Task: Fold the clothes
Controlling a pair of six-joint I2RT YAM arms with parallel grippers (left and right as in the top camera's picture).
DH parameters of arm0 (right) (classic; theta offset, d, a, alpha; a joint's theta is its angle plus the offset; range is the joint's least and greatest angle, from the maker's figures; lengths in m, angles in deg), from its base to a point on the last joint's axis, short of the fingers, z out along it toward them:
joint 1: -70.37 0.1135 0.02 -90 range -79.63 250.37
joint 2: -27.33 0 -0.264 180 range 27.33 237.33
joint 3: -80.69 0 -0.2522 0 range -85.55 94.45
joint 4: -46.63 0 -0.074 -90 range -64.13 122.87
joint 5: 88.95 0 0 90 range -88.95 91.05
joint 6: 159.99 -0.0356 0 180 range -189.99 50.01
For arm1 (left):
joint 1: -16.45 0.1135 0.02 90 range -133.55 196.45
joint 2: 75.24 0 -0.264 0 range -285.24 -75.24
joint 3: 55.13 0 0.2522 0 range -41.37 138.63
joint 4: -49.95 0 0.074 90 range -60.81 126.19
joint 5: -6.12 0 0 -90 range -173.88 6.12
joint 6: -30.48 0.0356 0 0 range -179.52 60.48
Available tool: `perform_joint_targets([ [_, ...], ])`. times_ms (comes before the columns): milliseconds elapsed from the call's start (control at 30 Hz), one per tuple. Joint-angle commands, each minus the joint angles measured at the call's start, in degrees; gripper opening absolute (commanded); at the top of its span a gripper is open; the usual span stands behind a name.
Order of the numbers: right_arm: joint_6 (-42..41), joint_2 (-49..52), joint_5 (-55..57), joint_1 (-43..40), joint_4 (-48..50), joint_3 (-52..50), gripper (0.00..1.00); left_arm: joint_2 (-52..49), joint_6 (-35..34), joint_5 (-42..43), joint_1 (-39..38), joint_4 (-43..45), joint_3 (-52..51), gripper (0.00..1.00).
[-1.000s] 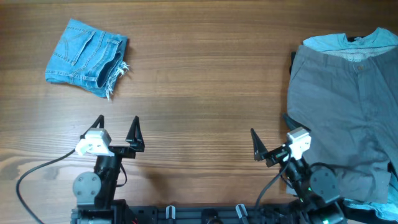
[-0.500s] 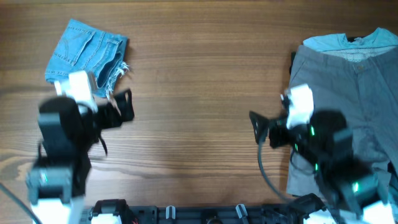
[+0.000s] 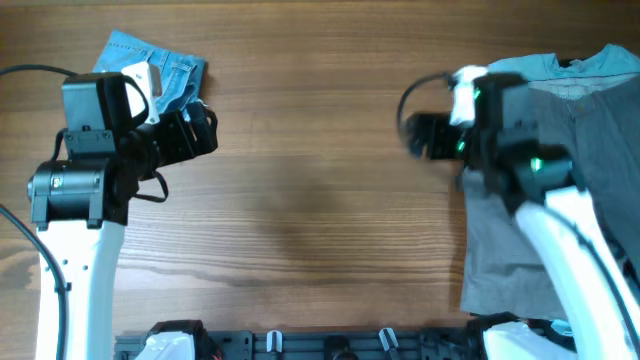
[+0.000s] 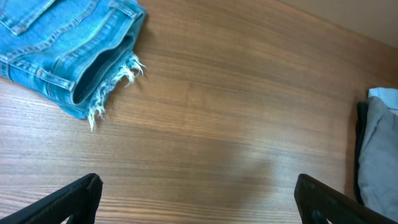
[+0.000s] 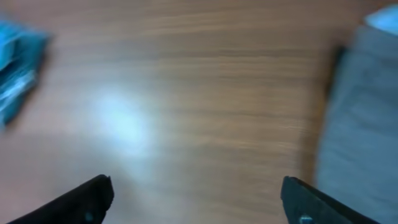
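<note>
The grey shorts (image 3: 590, 170) lie spread at the right edge of the table, waistband at the far side. They also show at the right edge of the left wrist view (image 4: 379, 158) and, blurred, in the right wrist view (image 5: 360, 118). My right gripper (image 3: 412, 132) is open and empty, raised above the wood just left of the shorts' upper left part. My left gripper (image 3: 200, 135) is open and empty, raised above the wood at the left, next to the denim shorts.
Small light-blue frayed denim shorts (image 3: 170, 75) lie at the far left, partly hidden by my left arm; they show in the left wrist view (image 4: 62, 50). A light-blue garment (image 3: 560, 65) and a black one (image 3: 470, 100) lie under the grey shorts.
Both arms have risen from near the front edge and swung toward the far side. The left gripper now hangs by the denim shorts, the right by the grey shorts. The clothes have not moved.
</note>
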Motion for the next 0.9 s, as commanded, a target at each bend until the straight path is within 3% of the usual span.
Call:
perform_joint_targets([
  [0,-2.8,10.1,-0.1,-8.7,5.1,1.4,0.84,-0.2,-0.7,1.4,0.3,-0.1,1.3,1.0],
  [133,-2.5,20.3,-1.2,-13.5,6.7,4.5,0.77,-0.2,-0.7,1.4,0.3,-0.3,1.3,1.0],
  [300,-1.0,27.4,2.5,-13.7,7.0,5.5,0.74,-0.2,-0.7,1.4,0.3,-0.2,1.3,1.0],
  [367,-0.9,29.5,2.8,-13.7,6.5,5.5,0.68,-0.2,-0.7,1.4,0.3,-0.1,1.3,1.0],
  [467,-0.9,30.8,4.9,-13.7,5.4,5.5,0.62,-0.2,-0.7,1.4,0.3,-0.3,1.3,1.0],
  [767,-0.8,34.2,8.8,-13.7,2.5,5.4,0.65,-0.2,-0.7,1.4,0.3,0.0,1.3,1.0],
  [867,0.6,34.9,8.2,-13.7,2.1,5.4,0.55,-0.2,-0.7,1.4,0.3,0.0,1.3,1.0],
])
